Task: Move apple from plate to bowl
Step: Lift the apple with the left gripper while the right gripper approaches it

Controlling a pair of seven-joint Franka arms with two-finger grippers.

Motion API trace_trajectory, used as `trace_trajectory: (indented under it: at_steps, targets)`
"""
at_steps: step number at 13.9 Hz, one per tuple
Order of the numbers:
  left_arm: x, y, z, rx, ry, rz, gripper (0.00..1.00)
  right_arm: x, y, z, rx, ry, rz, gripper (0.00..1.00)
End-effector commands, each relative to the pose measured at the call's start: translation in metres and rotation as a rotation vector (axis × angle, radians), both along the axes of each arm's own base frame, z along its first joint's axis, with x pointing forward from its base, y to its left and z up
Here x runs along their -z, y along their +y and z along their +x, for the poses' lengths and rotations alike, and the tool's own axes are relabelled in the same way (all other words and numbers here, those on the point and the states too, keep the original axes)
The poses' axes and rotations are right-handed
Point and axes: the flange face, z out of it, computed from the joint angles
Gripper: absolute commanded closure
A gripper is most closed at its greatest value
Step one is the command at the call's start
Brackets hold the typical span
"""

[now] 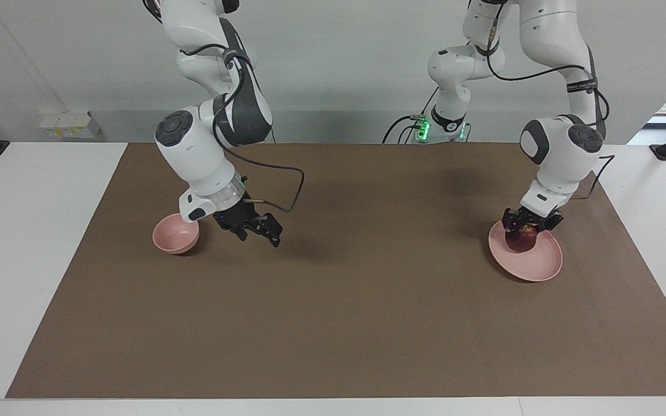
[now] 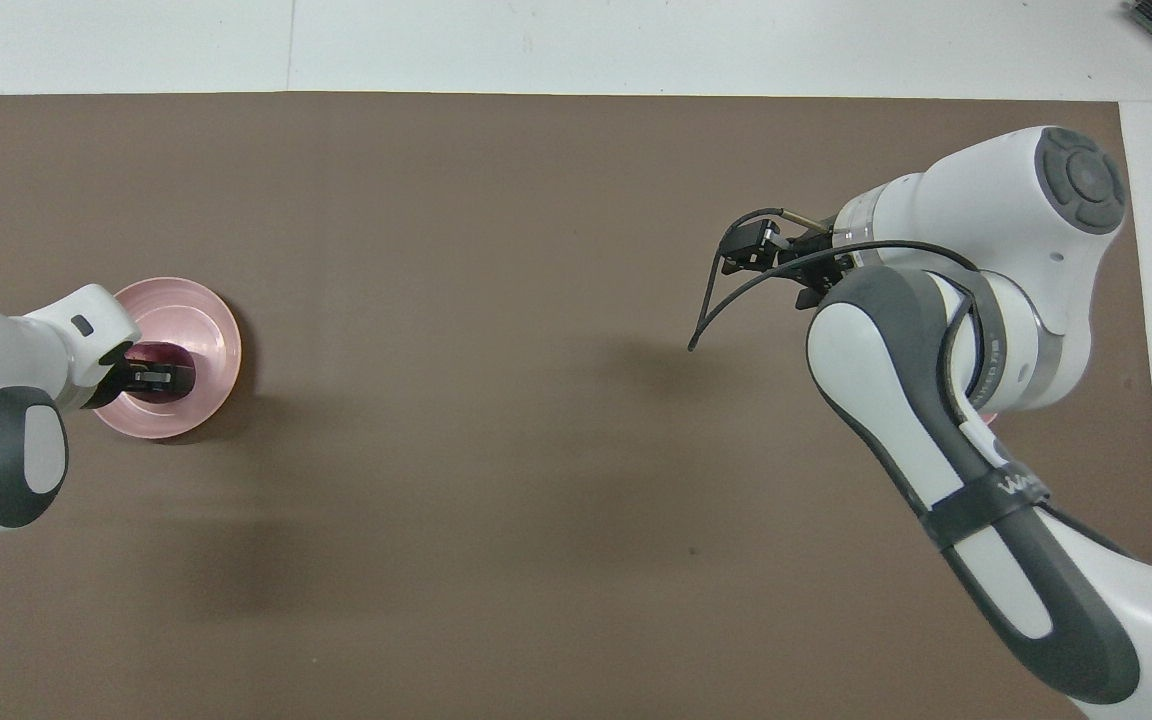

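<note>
Grabbing is the step going on now. The apple sits on the plate, at the left arm's end of the table. The left gripper is down on the apple, with one finger on each side of it. I think it is squeezing the apple, which has not come up off the plate yet.

The bowl is well apart from the plate, at the right arm's end of the brown mat. The right gripper hangs in the air just beside the bowl and waits. Its claw is wide apart.

Next, I think the left gripper must lift the apple straight up, holding it tight so the round fruit does not slip. Then the apple has a long trip across the mat to the bowl.
</note>
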Motion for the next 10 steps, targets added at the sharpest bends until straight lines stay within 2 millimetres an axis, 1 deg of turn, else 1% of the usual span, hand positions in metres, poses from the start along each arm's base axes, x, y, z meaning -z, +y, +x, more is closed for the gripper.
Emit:
trace_trajectory:
  at_steps: [1,3,4,5,6,8,10]
  targets:
    - [-0.034,-0.006,-0.002,0.032,-0.049,0.002,1.0,0.0,0.002,0.001,0.03,-0.006,0.031,0.0]
    - [-0.055,-0.03,-0.004,0.072,-0.08,0.004,1.0,-0.002,0.004,0.0,0.045,-0.001,0.043,0.0]
    - [-0.057,-0.04,-0.005,0.088,-0.075,0.002,1.0,-0.002,0.011,-0.001,0.055,0.009,0.07,0.0]
    - [-0.057,-0.054,-0.006,0.107,-0.069,-0.007,1.0,-0.003,0.016,-0.002,0.072,0.019,0.112,0.0]
    - [-0.058,-0.076,-0.007,0.114,-0.069,-0.048,1.0,-0.004,0.018,-0.002,0.115,0.038,0.162,0.0]
    - [-0.061,-0.119,-0.01,0.098,-0.06,-0.174,1.0,-0.005,0.021,-0.002,0.202,0.074,0.201,0.0]
    - [-0.066,-0.157,-0.013,0.106,-0.058,-0.254,1.0,-0.007,0.027,-0.004,0.339,0.153,0.29,0.0]
